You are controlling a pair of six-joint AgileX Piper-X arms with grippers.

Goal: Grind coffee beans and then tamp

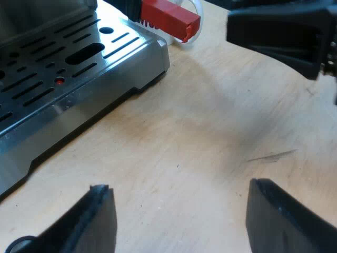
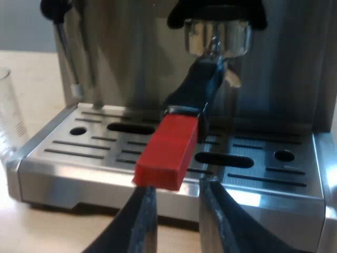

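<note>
My right gripper (image 2: 176,188) is holding its two black fingers a little apart. They are not squeezing anything yet. The red end (image 2: 167,150) of the handle is poking out just past the fingertips, lined up with the gap between them. Behind the red end, the dark handle (image 2: 196,87) is going up to the metal holder (image 2: 217,38). The holder is sitting locked in the front of the coffee machine (image 2: 131,52), above the tray (image 2: 79,142) with the slots. A glass (image 2: 10,116) is standing on the table (image 2: 26,232), just beside the tray's corner.

I am guessing the holder is heavy and hard, because it is metal. It is not going to bend or squash. The handle is looking smooth, so it could slip. The red end has flat sides, so that is a good spot to pinch. The holder is stuck in tight, I think, so it is going to need a firm hold and a strong turn to come out.

My left gripper (image 1: 179,184) is hanging low over the bare table with its fingers wide apart, holding nothing. The tray's corner is near it. The red end is farther off, past that corner and well apart from this gripper.
</note>
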